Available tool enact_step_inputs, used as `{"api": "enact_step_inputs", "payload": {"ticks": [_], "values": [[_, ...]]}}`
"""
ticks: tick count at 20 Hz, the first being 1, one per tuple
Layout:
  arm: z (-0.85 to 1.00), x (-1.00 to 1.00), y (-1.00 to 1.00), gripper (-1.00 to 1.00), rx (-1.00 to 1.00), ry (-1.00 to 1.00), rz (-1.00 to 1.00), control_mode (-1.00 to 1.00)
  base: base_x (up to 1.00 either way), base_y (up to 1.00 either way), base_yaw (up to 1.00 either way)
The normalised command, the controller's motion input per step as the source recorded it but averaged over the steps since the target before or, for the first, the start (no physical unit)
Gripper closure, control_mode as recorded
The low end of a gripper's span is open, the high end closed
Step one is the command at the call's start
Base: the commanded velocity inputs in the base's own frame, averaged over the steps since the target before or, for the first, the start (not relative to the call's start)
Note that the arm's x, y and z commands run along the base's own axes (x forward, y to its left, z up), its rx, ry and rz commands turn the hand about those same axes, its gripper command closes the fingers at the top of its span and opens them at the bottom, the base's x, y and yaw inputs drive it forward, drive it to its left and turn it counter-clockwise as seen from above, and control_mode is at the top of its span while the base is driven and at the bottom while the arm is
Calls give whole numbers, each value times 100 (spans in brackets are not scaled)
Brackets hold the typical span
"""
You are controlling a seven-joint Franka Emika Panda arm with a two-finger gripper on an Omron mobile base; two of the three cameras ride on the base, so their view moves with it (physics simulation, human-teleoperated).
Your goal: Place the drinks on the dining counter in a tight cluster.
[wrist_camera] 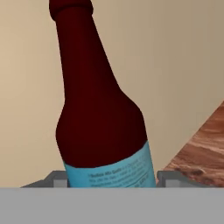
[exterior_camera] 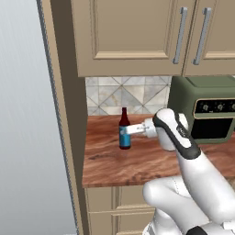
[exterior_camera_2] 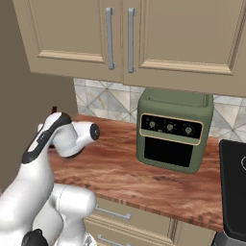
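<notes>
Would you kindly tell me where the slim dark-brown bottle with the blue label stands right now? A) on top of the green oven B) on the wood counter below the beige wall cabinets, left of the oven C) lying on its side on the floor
B: the slim dark-brown bottle with the blue label stands upright on the wood counter, left of the green oven, with the gripper at its label.

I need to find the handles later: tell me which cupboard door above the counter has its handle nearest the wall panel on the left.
The left door: its handle sits on its right edge, left of the neighbouring door's handle.
</notes>
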Motion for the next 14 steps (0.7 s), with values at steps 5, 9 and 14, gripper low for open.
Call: {"api": "enact_step_inputs", "payload": {"ticks": [5,9,14], "values": [[10,-53,-1,100,-6,-7,-2,-100,0,0,0],[43,-62,-4,100,-3,-19,0,-100,0,0,0],[62,-58,-2,100,0,-21,0,-100,0,0,0]]}}
